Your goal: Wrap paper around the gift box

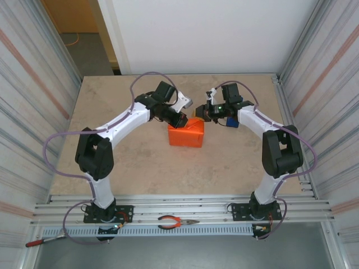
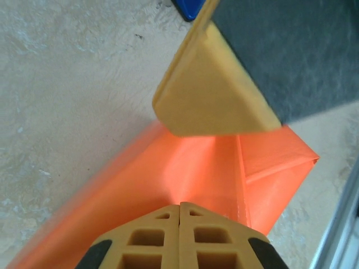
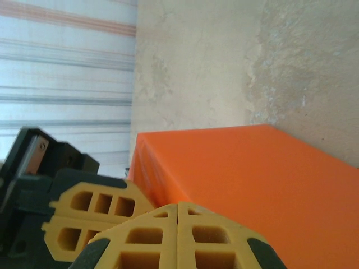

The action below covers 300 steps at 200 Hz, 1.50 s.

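Clenched shut, left fingers (image 2: 147,224) and right fingers (image 3: 147,224) are held at the gift box (image 1: 186,136), mid-table (image 1: 112,101), already covered in the paper (image 2: 196,168); end folds are judged left to seal.

The gift box (image 1: 186,137), covered in orange paper (image 1: 193,130), sits mid-worktop (image 1: 123,162). The left claw (image 1: 184,120) and right claw (image 1: 199,114) meet at its far edge (a blue object (image 1: 232,122) lies beside the right arm).
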{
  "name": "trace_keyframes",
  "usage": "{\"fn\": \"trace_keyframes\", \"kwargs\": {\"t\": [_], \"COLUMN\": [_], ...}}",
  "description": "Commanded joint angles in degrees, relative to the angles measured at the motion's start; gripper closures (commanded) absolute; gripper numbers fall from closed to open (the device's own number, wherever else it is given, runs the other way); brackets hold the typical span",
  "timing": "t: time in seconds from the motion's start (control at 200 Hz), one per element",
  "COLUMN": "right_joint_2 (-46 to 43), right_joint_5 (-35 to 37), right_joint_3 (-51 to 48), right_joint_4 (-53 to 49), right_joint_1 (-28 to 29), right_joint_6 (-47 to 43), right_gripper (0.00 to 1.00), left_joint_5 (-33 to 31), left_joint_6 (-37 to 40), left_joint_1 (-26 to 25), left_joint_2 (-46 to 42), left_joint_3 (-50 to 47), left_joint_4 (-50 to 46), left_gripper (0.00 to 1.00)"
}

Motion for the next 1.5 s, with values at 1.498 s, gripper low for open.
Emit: {"fn": "trace_keyframes", "kwargs": {"t": [1.498], "right_joint_2": [-8.37], "right_joint_5": [12.09], "right_joint_3": [-10.68], "right_joint_4": [-4.86], "right_joint_1": [7.96], "right_joint_6": [-0.43], "right_gripper": [1.0], "left_joint_5": [2.35], "left_joint_6": [-2.17], "left_joint_1": [2.46], "left_joint_2": [-6.32], "left_joint_3": [-1.84], "left_joint_4": [-2.9], "left_gripper": [0.88]}}
